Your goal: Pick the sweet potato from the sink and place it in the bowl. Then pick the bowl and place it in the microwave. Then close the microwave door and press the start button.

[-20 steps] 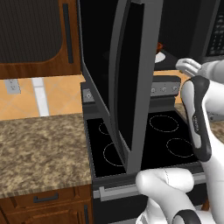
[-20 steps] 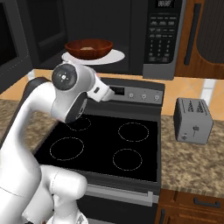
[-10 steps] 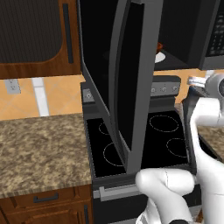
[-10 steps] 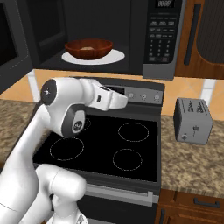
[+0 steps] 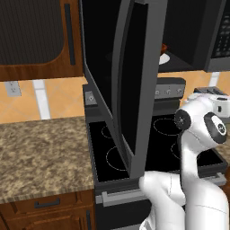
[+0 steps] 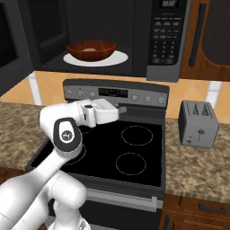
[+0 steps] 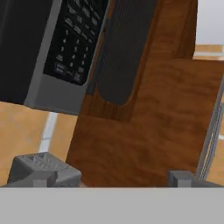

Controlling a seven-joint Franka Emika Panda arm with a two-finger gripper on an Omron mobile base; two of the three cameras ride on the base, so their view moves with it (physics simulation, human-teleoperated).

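Bowl (image 5: 163, 46) mostly behind microwave door (image 5: 130, 81)

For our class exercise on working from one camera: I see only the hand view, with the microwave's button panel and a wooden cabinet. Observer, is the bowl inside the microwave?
Observer: Yes. The bowl sits on a white plate inside the microwave.
Operator: Is the door shut?
Observer: No. The microwave door stands wide open, swung out on the left above the stove.
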